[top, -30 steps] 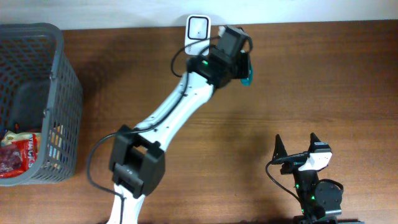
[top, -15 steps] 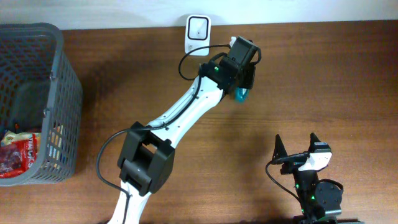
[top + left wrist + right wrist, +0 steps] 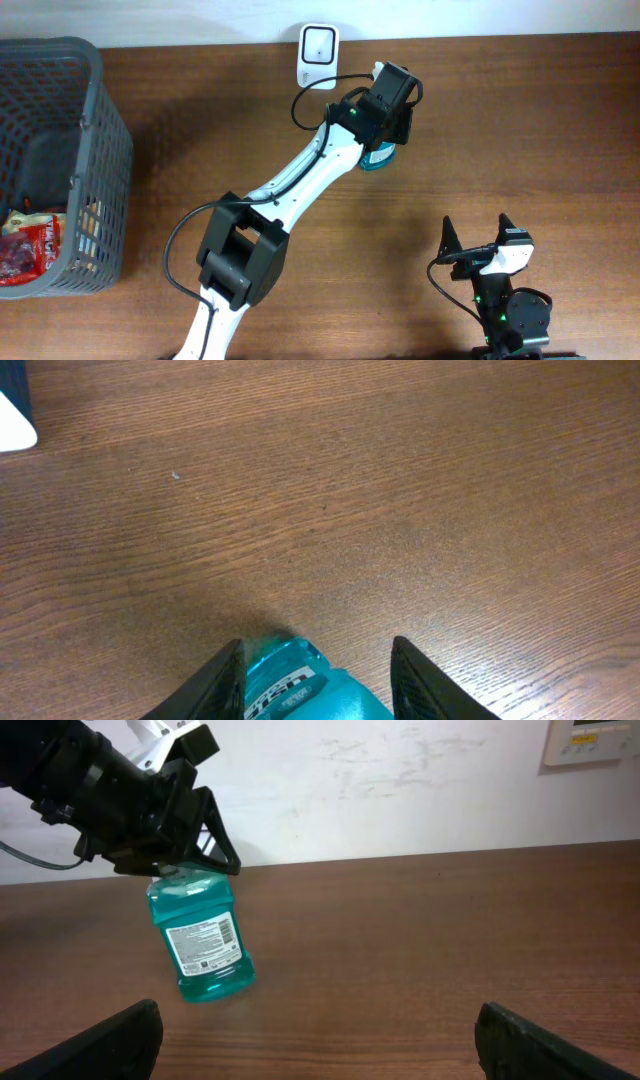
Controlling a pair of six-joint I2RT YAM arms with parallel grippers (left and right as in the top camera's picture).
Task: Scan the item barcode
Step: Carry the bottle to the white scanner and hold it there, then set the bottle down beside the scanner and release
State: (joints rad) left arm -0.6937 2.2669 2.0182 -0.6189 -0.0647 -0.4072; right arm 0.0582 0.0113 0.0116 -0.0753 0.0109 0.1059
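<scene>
1. The teal translucent plastic bottle point(image 3: 200, 945) is seen nearly upright, slightly tilted, at upper centre of the overhead frame, just lower right of the white barcode scanner point(image 3: 318, 45).
2. Its top is held by the left gripper point(image 3: 316, 643).
3. The right gripper point(image 3: 476, 225) is spread wide, well apart at lower right.
4. The bottle's white label point(image 3: 205, 942) is judged to be facing away from the scanner.

Brown wood-grain table point(image 3: 520, 130) under even light; behind it a scuffed white wall point(image 3: 400, 780), with a beige wall panel point(image 3: 592, 742) upper right.
</scene>
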